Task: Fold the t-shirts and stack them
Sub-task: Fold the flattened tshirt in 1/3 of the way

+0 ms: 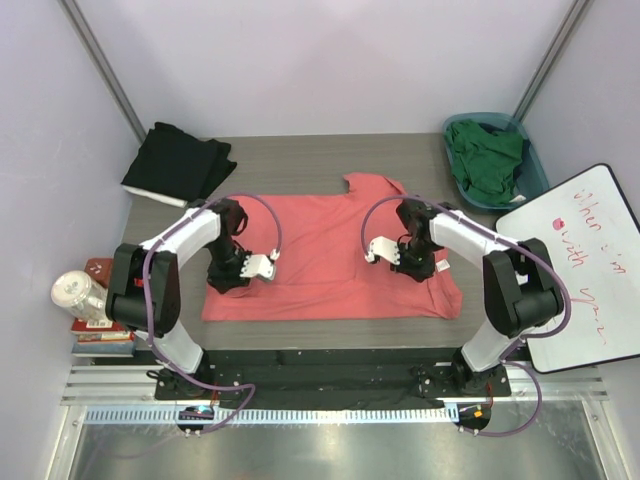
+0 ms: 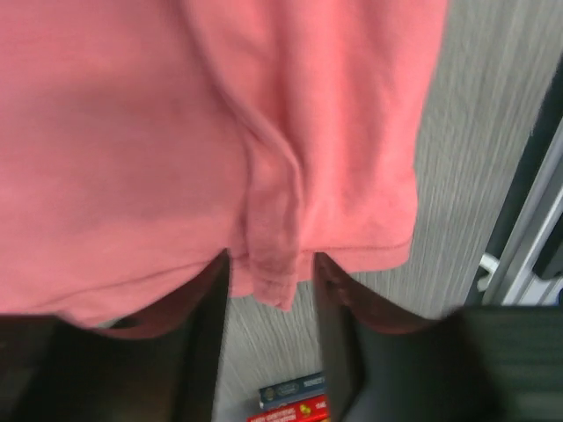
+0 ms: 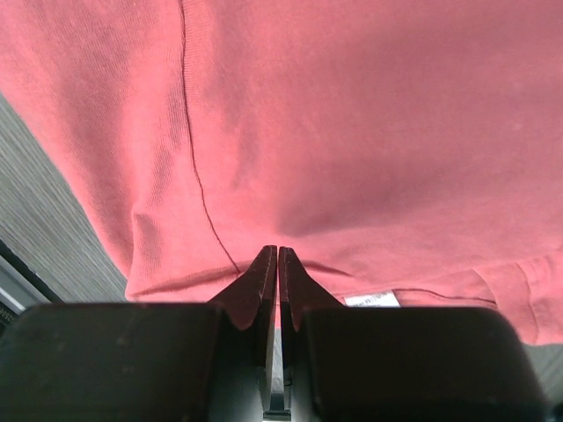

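**Over the coral shirt**

Between the left gripper's fingers stands a raised ridge of coral cloth. The jaws are apart, and neither side visibly presses the fold. The right gripper has its jaws together, tips touching the cloth near a seam, with the small white tag just to one side. Whether any cloth is caught between them I cannot tell.

From above, both grippers sit low over the shirt — the left over its left part, the right right of centre. The shirt lies spread across the middle of the table, collar at the right end. A black shirt lies at the far left corner. A green shirt is bunched in the basket at far right. A whiteboard leans at the right.
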You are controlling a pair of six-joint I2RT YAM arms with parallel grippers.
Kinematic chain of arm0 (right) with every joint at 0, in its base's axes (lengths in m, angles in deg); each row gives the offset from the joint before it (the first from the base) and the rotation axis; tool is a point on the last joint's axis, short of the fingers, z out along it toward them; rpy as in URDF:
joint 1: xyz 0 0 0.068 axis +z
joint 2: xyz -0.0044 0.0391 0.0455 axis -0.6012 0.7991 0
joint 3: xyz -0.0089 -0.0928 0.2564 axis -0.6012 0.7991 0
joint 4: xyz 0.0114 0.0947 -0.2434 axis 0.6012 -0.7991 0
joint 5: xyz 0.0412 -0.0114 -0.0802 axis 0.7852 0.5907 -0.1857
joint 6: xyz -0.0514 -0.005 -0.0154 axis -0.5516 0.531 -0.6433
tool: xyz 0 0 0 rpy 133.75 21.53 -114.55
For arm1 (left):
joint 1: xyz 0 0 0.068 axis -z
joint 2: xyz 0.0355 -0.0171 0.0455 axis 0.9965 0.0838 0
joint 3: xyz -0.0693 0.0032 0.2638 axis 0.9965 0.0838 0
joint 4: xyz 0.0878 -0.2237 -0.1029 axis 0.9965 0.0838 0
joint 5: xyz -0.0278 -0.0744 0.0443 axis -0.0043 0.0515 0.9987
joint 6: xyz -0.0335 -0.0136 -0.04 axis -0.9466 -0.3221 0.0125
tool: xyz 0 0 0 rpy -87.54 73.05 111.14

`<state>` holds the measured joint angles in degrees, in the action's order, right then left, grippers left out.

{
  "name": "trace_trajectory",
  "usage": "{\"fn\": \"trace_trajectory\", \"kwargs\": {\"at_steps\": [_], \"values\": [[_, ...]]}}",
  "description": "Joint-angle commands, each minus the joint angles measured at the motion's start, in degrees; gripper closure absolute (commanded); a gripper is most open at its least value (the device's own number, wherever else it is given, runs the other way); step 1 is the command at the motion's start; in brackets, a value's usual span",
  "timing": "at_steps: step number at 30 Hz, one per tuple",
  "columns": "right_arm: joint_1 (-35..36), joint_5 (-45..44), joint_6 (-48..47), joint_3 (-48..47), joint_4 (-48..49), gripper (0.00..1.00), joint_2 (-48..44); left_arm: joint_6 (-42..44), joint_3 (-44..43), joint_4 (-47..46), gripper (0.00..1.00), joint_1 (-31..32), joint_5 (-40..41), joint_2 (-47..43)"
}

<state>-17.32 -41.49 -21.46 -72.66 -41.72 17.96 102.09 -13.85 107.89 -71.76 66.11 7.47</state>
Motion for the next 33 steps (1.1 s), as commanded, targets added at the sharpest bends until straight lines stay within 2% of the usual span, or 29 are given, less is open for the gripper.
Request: {"fn": "trace_trajectory", "kwargs": {"at_steps": [1,6,10,17,21,22,33], "values": [[-0.3,-0.1,0.0,0.5,2.2,0.91,1.5,2.6,1.4,-1.4,0.47,-0.9,2.3,-1.7],[-0.4,0.4,0.6,-0.1,3.7,0.91,4.2,3.2,1.3,-4.0,0.47,-2.3,4.6,0.5],[-0.3,0.9,0.9,-0.5,4.5,0.91,6.0,2.9,1.1,-6.1,0.57,-2.6,5.4,2.5],[-0.3,0.6,0.7,-1.2,4.9,0.92,7.5,3.8,0.2,-4.2,0.67,-3.8,5.8,3.4],[-0.3,0.3,0.9,-1.1,5.5,0.93,8.5,3.9,-0.1,-4.2,0.9,-4.2,6.2,3.6],[-0.3,0.0,1.0,-1.1,5.9,0.93,8.7,3.7,-0.2,-4.2,0.99,-4.3,6.3,3.6],[-0.2,-1.5,1.5,-0.2,8.4,0.94,10.2,0.6,-1.6,-6.9,1.0,-5.6,9.3,5.0]]}}
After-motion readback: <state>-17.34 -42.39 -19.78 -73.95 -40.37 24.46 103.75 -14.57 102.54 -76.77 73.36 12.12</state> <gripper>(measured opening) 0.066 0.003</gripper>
